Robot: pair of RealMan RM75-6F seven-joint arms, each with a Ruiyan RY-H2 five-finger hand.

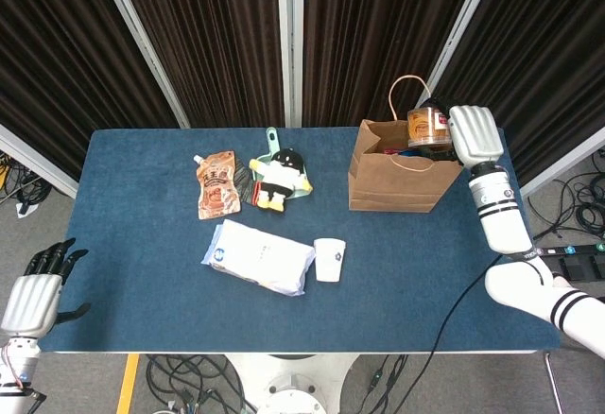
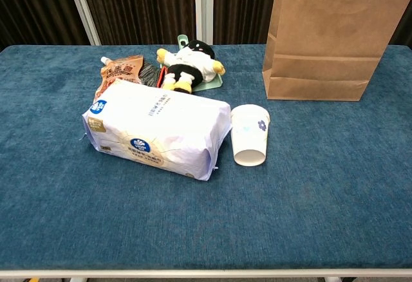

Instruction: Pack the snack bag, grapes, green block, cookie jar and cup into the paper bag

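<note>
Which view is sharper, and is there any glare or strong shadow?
Chest view: sharp and evenly lit, with a soft shadow under the cup and no glare. Head view: smaller detail, cookie jar label unreadable, dark curtains, flat light on the table.
</note>
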